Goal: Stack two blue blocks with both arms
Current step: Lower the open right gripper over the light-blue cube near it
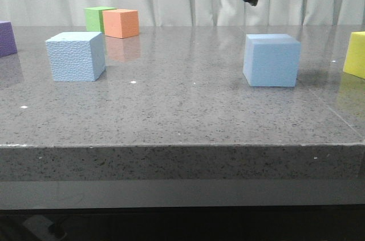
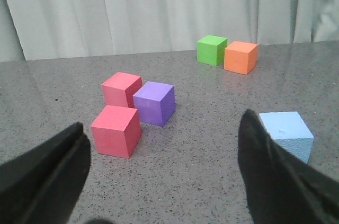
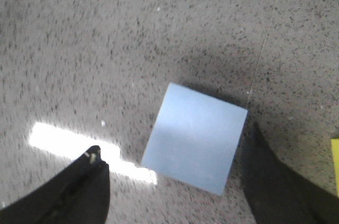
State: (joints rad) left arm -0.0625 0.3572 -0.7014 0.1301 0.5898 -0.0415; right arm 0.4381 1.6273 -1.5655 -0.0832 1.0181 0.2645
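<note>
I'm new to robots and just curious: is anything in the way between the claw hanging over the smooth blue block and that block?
Nothing visible. The right end effector hangs open above the smooth blue block, with only air between them and bare table around it.

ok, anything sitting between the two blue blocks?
Nothing: front view shows only bare tabletop between the rough blue block and the smooth blue block.
</note>
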